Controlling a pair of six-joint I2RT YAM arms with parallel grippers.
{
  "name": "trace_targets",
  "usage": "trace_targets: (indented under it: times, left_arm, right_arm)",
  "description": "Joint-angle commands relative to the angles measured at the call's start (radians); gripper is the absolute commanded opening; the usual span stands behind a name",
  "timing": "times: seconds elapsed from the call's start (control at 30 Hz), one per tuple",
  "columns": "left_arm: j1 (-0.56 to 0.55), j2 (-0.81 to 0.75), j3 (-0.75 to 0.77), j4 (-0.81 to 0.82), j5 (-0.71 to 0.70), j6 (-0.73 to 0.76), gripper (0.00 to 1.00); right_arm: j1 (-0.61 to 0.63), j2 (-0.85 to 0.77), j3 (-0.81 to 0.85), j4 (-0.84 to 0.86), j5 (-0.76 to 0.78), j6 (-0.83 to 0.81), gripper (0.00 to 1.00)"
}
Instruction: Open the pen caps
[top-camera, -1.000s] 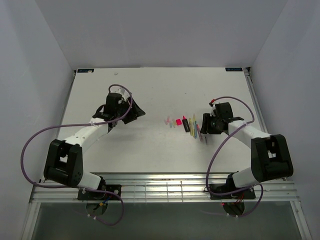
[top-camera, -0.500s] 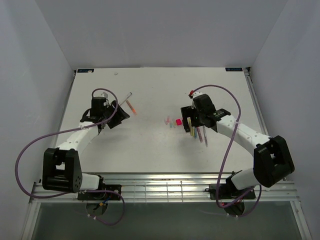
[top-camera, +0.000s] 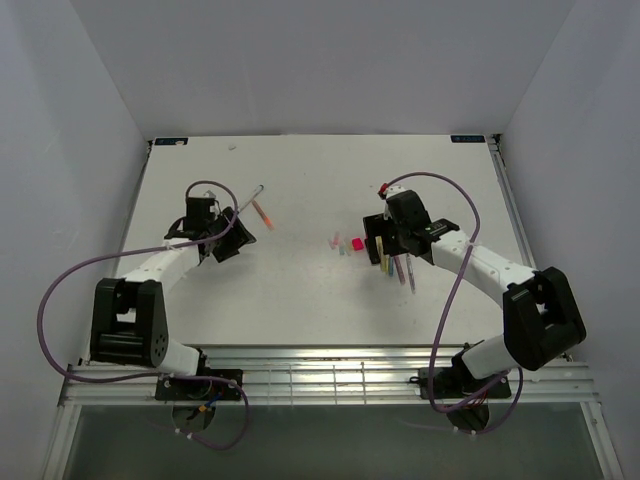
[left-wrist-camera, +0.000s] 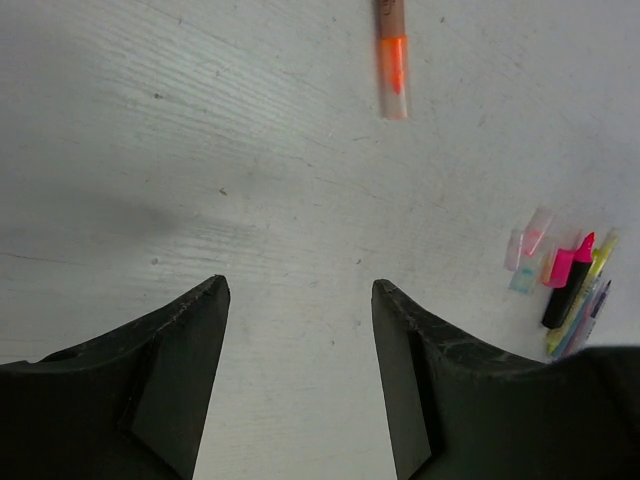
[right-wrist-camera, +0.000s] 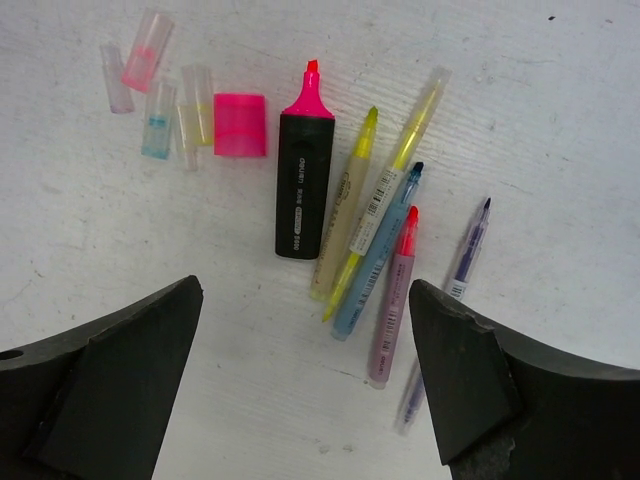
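Pen caps lie loose; sharpest from right wrist, specks from above.

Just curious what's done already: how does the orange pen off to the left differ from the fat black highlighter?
The orange pen is slim, its tip under a clear cap; the black highlighter is thick, its pink tip bare. The orange pen lies apart; the highlighter lies among other pens. Both lie flat on the table.
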Motion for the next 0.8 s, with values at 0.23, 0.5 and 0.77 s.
trace_targets:
  times: [0.23, 0.5, 0.77]
  left_arm:
    - [0.008, 0.182, 0.152, 0.062, 0.02, 0.019, 0.6]
    - [0.005, 0.392, 0.36, 0.06, 0.038, -0.008, 0.54]
    - [-0.019, 0.527, 0.538, 0.03, 0.015, 0.004, 0.55]
  right_arm:
    - [-0.005, 0.043, 0.029, 0.078, -0.076, 0.0, 0.91]
    - [0.001, 0.041, 0.05, 0.112, -0.1, -0.02, 0.95]
    - [0.001, 0.043, 0.036, 0.124, -0.106, -0.032, 0.96]
